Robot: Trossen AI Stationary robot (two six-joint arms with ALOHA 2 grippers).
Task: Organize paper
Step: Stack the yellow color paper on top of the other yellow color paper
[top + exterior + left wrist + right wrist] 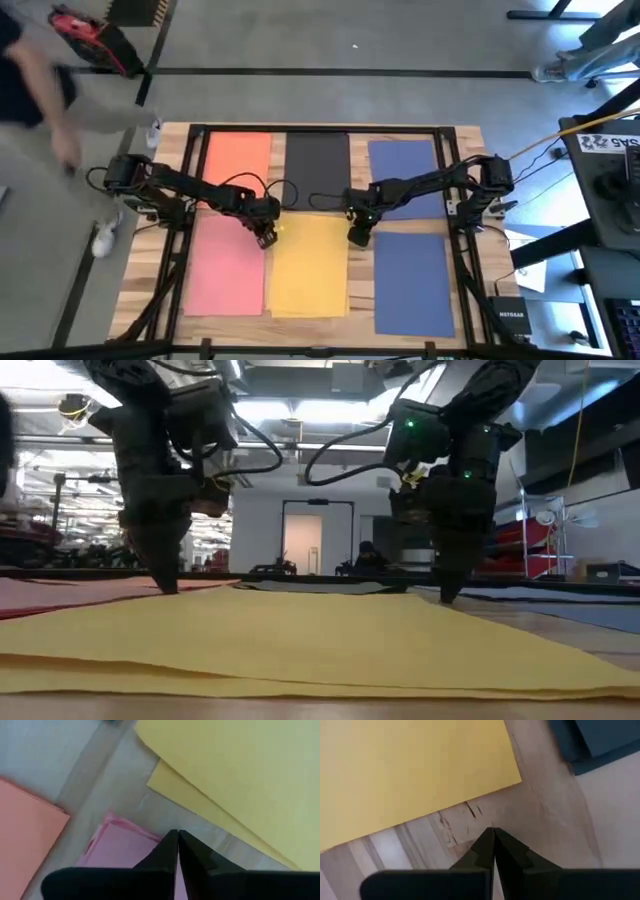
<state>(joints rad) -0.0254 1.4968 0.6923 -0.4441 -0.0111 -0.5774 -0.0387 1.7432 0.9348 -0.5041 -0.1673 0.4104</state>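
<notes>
Lying between both closed grippers [266, 238] [356, 237]: yellow paper [308, 265].

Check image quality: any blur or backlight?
High view: person at table's left motion-smeared. Low view: bright ceiling lights backlight both arms into silhouettes; yellow paper soft up close. Wrist views: left gripper and right gripper out of focus.

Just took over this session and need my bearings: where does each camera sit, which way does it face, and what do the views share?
High: above the table, looking straight down; both arms, left gripper, right gripper.
Low: at tabletop height, looking level across the yellow paper; both grippers come down onto the table.
Left wrist: past its shut fingers at the pink paper.
Right wrist: past its shut fingers at bare wood.
Shared: yellow paper appears in all four.
</notes>
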